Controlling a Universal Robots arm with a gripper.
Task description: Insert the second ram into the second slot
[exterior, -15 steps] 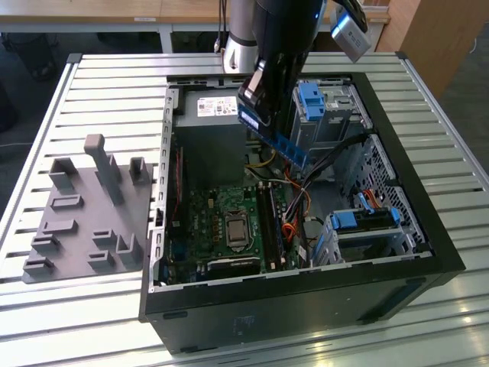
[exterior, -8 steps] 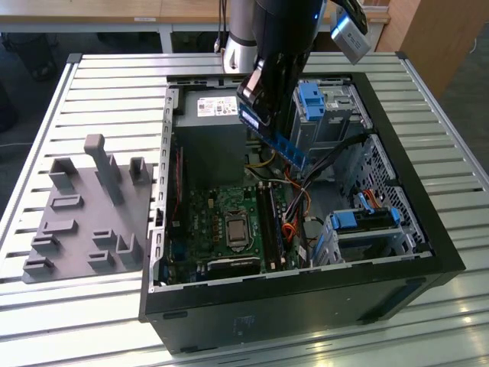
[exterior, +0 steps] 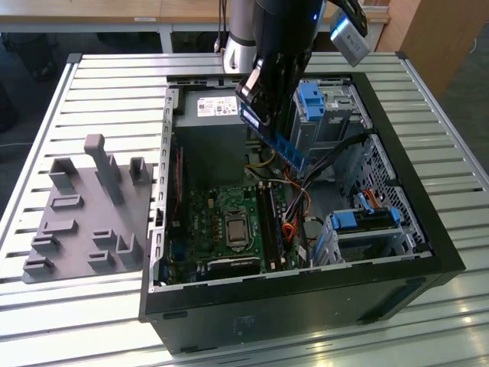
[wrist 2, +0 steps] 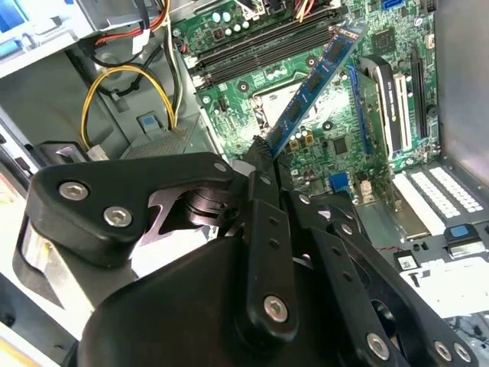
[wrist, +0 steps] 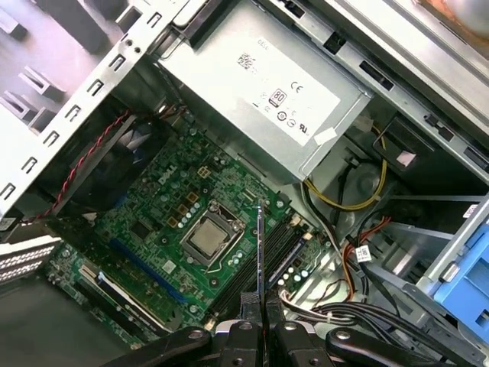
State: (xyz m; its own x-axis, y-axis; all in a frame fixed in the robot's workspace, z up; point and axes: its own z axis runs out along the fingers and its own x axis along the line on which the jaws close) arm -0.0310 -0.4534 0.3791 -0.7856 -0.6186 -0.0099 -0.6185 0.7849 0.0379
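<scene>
My gripper (exterior: 262,113) is shut on the second ram (exterior: 281,144), a long thin blue board that slants down from the fingers into the open computer case (exterior: 397,264). The stick hangs in the air above the motherboard (exterior: 214,222). In the second wrist view the second ram (wrist 2: 315,82) points out from the gripper (wrist 2: 262,158) toward the dark memory slots (wrist 2: 256,47). In the first wrist view the stick (wrist: 260,248) shows edge-on beside the slots (wrist: 281,251), held by the gripper (wrist: 260,304). I cannot tell which slot it lines up with.
The power supply (exterior: 210,115) sits in the case's far left corner, and the processor socket (exterior: 233,228) lies beside the slots. Blue drive-bay latches (exterior: 312,98) and loose cables (exterior: 294,202) crowd the exterior view's right. A grey fixture plate (exterior: 84,218) with pegs lies left of the case.
</scene>
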